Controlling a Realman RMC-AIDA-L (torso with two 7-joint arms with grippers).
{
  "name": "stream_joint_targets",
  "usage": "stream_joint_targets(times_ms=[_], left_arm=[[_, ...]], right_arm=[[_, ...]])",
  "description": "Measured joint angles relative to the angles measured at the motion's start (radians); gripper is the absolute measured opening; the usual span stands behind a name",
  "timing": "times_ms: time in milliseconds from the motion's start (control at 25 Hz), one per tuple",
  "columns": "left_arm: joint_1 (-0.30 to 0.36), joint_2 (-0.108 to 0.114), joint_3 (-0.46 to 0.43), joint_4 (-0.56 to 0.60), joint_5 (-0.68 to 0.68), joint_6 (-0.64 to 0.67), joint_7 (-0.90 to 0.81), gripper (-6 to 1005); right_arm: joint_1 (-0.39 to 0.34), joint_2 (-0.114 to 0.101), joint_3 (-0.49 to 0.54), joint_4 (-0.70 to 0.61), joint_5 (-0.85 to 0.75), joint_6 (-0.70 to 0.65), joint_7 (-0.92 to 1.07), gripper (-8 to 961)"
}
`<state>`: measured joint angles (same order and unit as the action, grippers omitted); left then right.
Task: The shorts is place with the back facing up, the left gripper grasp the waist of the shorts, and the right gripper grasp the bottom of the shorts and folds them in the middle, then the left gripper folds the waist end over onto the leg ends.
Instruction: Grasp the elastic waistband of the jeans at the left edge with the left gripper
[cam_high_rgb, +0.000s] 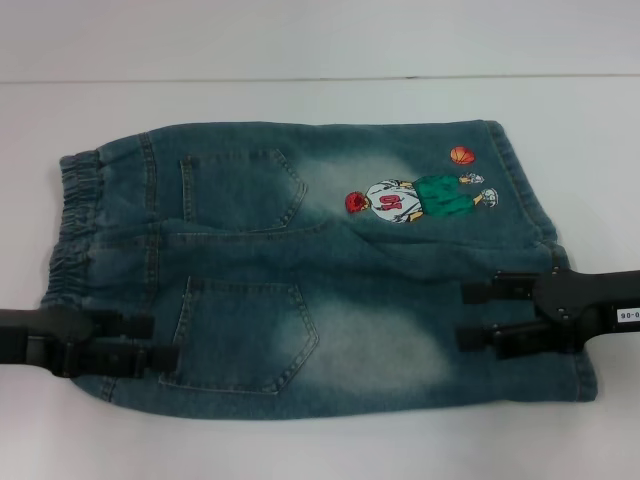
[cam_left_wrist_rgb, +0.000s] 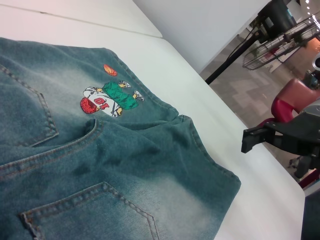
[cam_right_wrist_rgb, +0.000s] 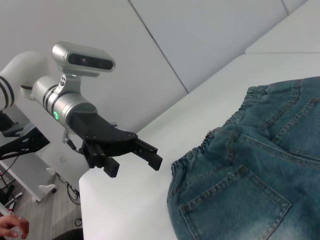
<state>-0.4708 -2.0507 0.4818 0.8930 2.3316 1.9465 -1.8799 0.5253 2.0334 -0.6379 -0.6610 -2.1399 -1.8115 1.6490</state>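
Observation:
The shorts (cam_high_rgb: 330, 260) lie flat on the white table (cam_high_rgb: 300, 440), back up, both patch pockets showing. The ruffled waist (cam_high_rgb: 75, 230) is at the left and the leg ends (cam_high_rgb: 515, 175) are at the right. An embroidered basketball player (cam_high_rgb: 415, 198) sits on the far leg. My left gripper (cam_high_rgb: 160, 342) is open over the near corner at the waist end. My right gripper (cam_high_rgb: 463, 315) is open over the near leg, just inside its hem. Neither holds cloth. The right wrist view shows the left gripper (cam_right_wrist_rgb: 132, 162) open beside the waist (cam_right_wrist_rgb: 210, 145).
The table's far edge (cam_high_rgb: 320, 80) runs behind the shorts. In the left wrist view, the floor, a wire rack (cam_left_wrist_rgb: 280, 45) and a red seat (cam_left_wrist_rgb: 295, 97) lie beyond the table's side. A person's hand (cam_right_wrist_rgb: 12, 227) shows low down in the right wrist view.

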Motion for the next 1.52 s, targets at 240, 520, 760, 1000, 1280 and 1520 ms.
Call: stream_joint_targets(times_ms=[240, 520, 760, 1000, 1280, 1520], left_arm=[[-0.002, 0.0, 0.002, 0.0, 0.0, 0.002, -0.001, 950], [-0.002, 0.003, -0.001, 0.005, 0.0, 0.003, -0.041, 949], [-0.029, 0.044, -0.06, 0.067, 0.062, -0.03, -0.274, 949], [-0.084, 0.077, -0.075, 0.112, 0.243, -0.107, -0.523, 950], [-0.129, 0.089, -0.058, 0.093, 0.368, -0.176, -0.621, 949], [-0.134, 0.084, 0.007, 0.075, 0.429, -0.265, -0.668, 949]], right_arm=[[0.004, 0.001, -0.01, 0.0, 0.0, 0.0, 0.003, 942], [0.006, 0.001, -0.016, 0.0, 0.0, 0.0, 0.004, 942], [0.009, 0.001, -0.018, -0.003, 0.0, -0.001, 0.004, 942], [0.017, 0.001, -0.019, -0.007, 0.001, -0.001, 0.004, 942], [0.029, 0.0, -0.022, -0.002, 0.001, 0.007, -0.005, 942], [0.029, -0.002, -0.024, -0.001, 0.0, 0.026, -0.007, 942]])
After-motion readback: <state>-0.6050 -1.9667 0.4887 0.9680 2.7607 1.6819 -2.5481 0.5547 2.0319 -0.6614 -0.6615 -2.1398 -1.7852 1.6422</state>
